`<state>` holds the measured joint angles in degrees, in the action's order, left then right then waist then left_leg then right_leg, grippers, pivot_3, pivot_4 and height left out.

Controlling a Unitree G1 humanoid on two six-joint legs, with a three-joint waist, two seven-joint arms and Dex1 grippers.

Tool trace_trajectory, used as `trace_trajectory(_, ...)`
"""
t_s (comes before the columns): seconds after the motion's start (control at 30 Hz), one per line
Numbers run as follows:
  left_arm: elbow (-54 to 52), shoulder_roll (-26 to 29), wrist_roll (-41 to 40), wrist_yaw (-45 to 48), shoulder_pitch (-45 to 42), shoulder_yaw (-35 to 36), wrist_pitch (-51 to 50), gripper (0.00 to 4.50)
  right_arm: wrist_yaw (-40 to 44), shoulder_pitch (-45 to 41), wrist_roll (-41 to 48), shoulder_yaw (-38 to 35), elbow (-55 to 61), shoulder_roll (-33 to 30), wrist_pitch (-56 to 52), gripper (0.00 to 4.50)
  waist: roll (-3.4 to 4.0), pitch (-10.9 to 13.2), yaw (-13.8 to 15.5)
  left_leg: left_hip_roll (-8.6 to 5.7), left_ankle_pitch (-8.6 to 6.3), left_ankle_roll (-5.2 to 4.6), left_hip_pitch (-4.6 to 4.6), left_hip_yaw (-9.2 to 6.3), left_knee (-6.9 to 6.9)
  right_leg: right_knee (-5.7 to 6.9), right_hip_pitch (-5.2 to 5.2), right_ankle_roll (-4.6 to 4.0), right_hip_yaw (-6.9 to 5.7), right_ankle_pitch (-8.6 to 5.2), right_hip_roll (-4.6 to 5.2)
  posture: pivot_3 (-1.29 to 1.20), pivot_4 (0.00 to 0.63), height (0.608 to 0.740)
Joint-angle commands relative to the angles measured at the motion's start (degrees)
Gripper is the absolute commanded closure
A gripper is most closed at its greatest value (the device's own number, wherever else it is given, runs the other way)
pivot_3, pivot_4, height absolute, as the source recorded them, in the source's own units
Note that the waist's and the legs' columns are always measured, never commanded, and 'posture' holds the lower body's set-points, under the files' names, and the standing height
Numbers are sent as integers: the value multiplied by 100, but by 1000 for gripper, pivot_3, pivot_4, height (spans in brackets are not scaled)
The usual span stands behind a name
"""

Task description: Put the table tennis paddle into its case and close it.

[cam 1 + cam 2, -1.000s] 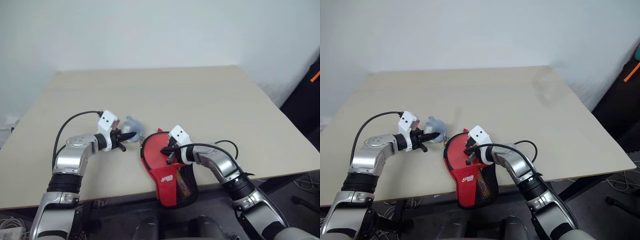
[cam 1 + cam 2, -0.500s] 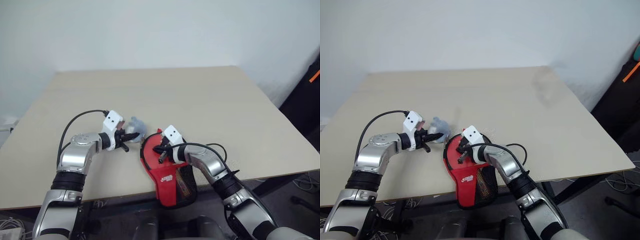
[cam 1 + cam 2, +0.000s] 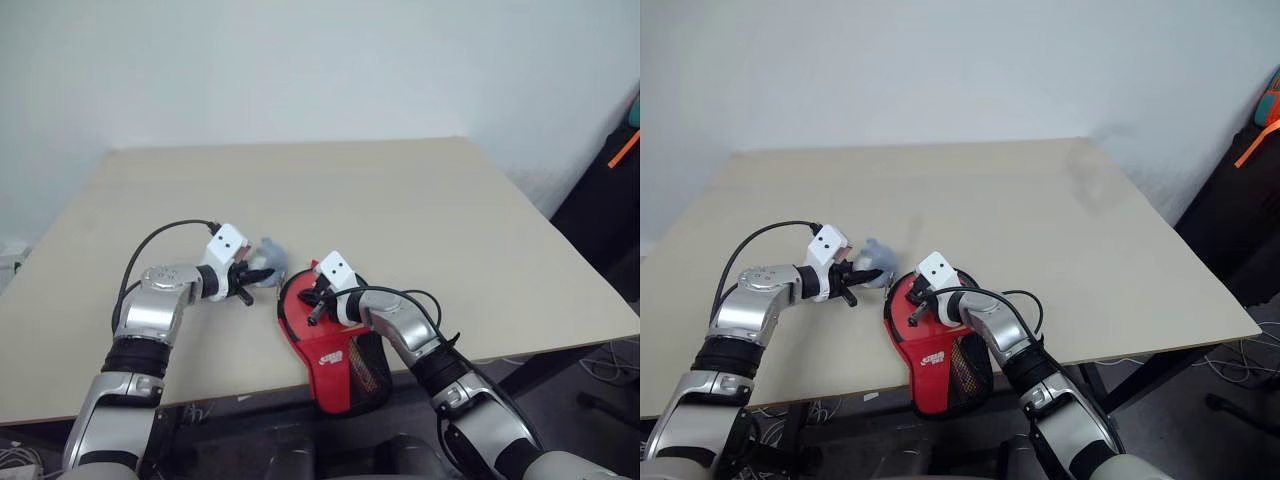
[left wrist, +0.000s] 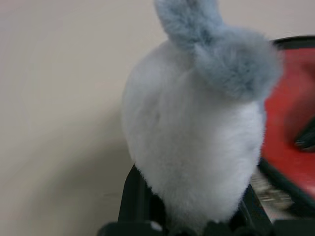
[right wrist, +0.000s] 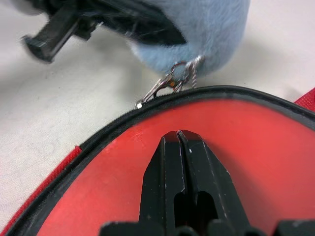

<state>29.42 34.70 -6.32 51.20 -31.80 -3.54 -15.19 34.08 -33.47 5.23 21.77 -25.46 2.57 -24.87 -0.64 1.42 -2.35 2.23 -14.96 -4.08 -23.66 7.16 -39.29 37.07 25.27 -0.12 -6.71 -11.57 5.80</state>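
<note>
So here's where we're at: the case (image 3: 325,335) lies at the near edge of the table (image 3: 400,200), red face up, mesh end hanging off over the edge. We can't make out the paddle itself, so our guess is it's already inside, going by how full the round part looks.

What's changed over the last second: our right gripper (image 5: 179,140) has slid a bit further toward our left across the red face, and the arm's elbow has tucked in closer. Its fingers are pressed together with nothing between them, tips resting flat on the fabric like a hold-down. Our left gripper (image 3: 262,274) has barely budged. It's pinching a fluffy blue-grey charm (image 4: 197,128) that hangs by a small metal clip (image 5: 170,84) off the zip edging at the top rim of the case.

What that means, we reckon: the charm is basically the zip pull, and we've now got one hand pinning the case and the other on the pull. Zipping looks like the step in hand. Whether the zip is part shut already, we can't tell.
</note>
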Motion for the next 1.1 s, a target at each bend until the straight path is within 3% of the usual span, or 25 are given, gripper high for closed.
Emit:
trace_trajectory(0.03,393,35,321,-236,-466,-29,573,4113,27,147,-156,62,-247,-54,-161,4488,-1,-3,0,0,0,0,0,2,0,0,0,0,0,0,0,0,0,706)
trace_trajectory(0.77,2785,-1107,1176,-1576,-2082,-205,1867,4113,126,220,-238,112,-180,-48,-247,4488,-13,-12,-13,-6,0,-2,-4,2,-6,13,2,1,-1,0,3,0,0,706)
trace_trajectory(1.1,3325,-1568,1479,-1451,-2574,-427,2460,4113,145,269,-262,150,-129,-57,-298,4488,-14,-12,-12,-14,-6,-12,-13,-5,-37,45,7,1,0,-2,10,0,0,706)
